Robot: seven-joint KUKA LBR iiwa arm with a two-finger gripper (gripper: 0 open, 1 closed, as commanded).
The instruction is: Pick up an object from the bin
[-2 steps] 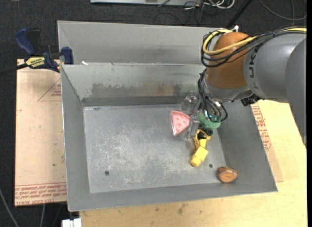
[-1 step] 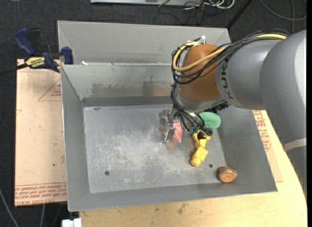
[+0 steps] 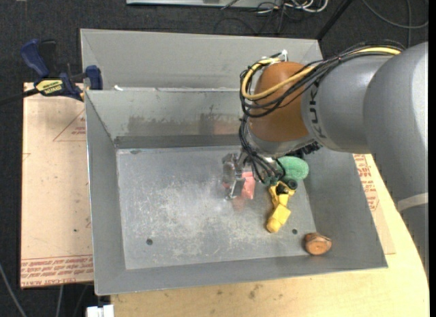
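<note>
"Bin first, then. What does it look like?"

"Grey metal bin [image 3: 170, 234] with sloped walls. The left half of its floor is bare, and everything loose lies in the bin's right half."

"And your arm?"

"My arm [image 3: 368, 104] comes in over the bin's right wall, its orange cover [image 3: 279, 104] and cables hanging above the back right part of the bin. My gripper [image 3: 235, 180] reaches down from there to the floor, just right of the bin's middle."

"What lies around it?"

"Going by size, a green rounded lump [image 3: 297, 168] sits toward the bin's right wall, partly under my wrist. A yellow angular piece [image 3: 278, 215] is nearer the bin's front wall. A small pink piece [image 3: 248, 187] lies by the bin's middle, right against my gripper. Last, a brown round disc [image 3: 317, 243] sits close to the bin's front right corner."

"Is the gripper open or closed?"

"I cannot tell how wide it stands. I also cannot tell whether it has the pink piece or is only beside it."
</note>
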